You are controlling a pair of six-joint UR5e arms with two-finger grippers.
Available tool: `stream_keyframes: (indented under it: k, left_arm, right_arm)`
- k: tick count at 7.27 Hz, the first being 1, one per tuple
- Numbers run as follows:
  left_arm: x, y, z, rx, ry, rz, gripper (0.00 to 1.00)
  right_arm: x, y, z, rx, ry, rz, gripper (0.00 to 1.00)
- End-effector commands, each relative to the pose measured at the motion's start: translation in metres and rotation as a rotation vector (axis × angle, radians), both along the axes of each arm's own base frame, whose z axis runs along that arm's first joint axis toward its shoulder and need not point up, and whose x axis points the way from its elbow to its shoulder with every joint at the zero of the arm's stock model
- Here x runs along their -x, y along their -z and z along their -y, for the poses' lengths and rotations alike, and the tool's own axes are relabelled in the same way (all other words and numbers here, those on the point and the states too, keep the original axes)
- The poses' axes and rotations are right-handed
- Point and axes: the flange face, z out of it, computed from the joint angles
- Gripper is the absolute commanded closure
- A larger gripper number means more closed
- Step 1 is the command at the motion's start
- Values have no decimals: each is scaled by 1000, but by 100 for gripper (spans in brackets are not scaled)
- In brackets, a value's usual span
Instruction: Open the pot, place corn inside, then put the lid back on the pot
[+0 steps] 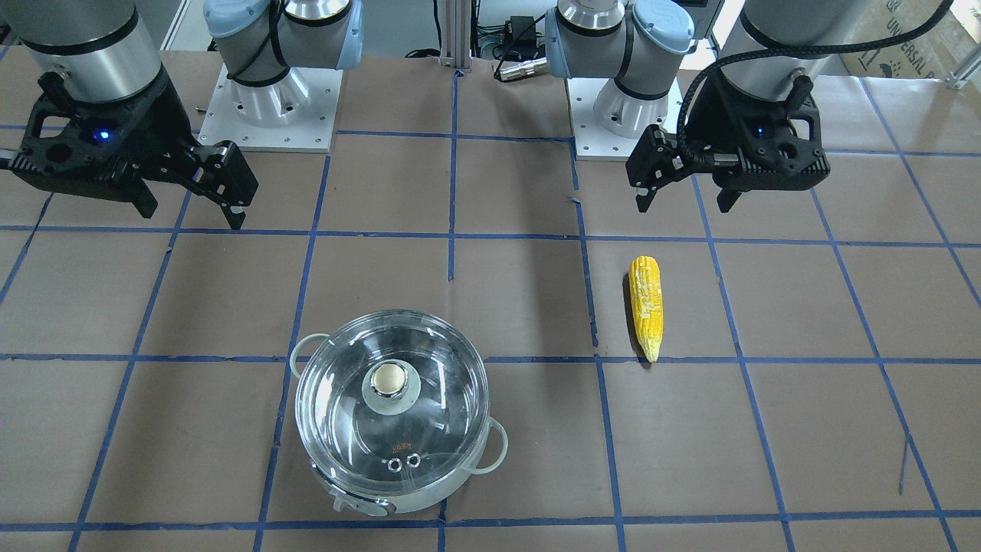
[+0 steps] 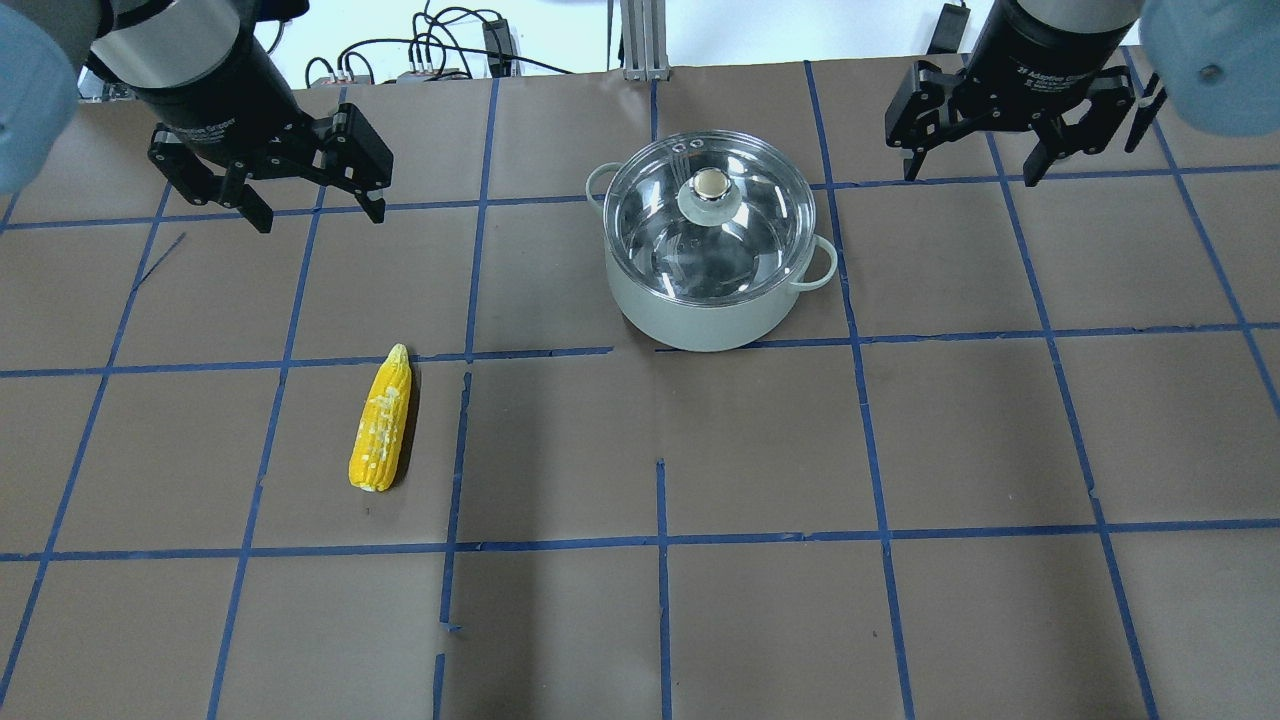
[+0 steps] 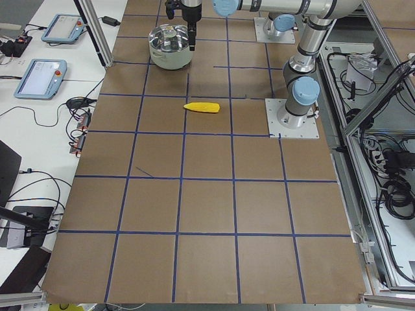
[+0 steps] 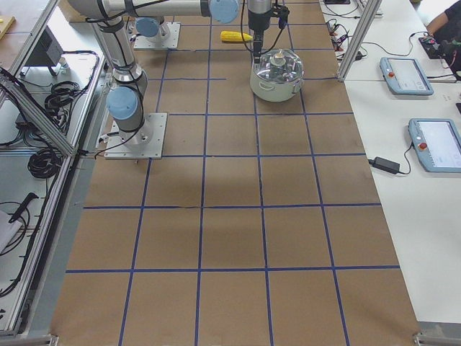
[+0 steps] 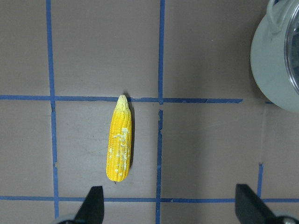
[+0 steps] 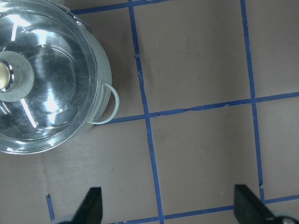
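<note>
The pot [image 2: 700, 305] stands on the brown gridded table with the glass lid [image 2: 745, 235] shut on it, its knob [image 2: 711, 183] at the centre. The corn [image 2: 381, 420] lies flat on the table, a grid square away on the robot's left. My left gripper [image 2: 320, 218] is open and empty, hovering above the table near the corn. Its wrist view shows the corn [image 5: 119, 144] ahead of the fingers [image 5: 93, 205]. My right gripper [image 2: 972, 175] is open and empty, to the pot's right. Its wrist view shows the lid [image 6: 56, 93] at the upper left.
The two arm base plates [image 1: 268, 115] [image 1: 621, 130] sit on the robot's side of the table. Cables [image 2: 450, 50] lie beyond the far edge. Tablets [image 4: 407, 76] rest on the side bench. Blue tape lines mark the grid.
</note>
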Motion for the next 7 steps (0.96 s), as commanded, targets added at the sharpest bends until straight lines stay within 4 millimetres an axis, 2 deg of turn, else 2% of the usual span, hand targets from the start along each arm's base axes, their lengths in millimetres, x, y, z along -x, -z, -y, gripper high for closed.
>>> stream_keyframes:
  k: [1,5,7]
  left_arm:
    - [-3,0,1,-1,-1,32,0]
    - [-3,-2,-3,1,-1,31,0]
    - [-3,-1,-3,-2,-1,31,0]
  right_arm:
    - [0,0,1,0,-1,0,0]
    - [-1,-1,1,5,0,1,0]
    - [-16,3,4,5,-8,3,0]
